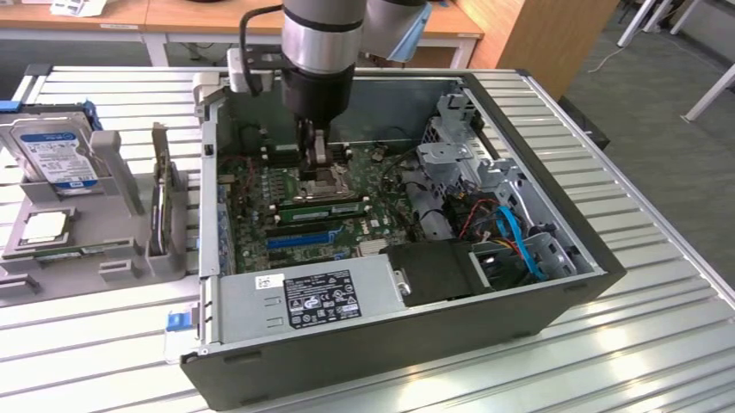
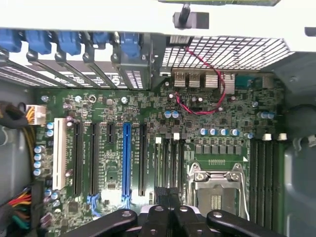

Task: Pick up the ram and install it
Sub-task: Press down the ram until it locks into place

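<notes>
Inside the open computer case [image 1: 483,284], exterior view: gripper [image 1: 317,163] low over the CPU socket [image 1: 325,179]; ram [image 1: 320,206] seated in a motherboard slot just beside the socket. Wrist view: fingers [image 2: 168,197] pressed together, holding nothing, near the socket [image 2: 216,187], blue slot [image 2: 126,158] further along the board

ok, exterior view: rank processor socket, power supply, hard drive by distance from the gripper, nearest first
1. Processor socket, directly under the gripper.
2. Power supply, at the case's front edge.
3. Hard drive, outside the case in the rack, at the exterior view's left.
</notes>
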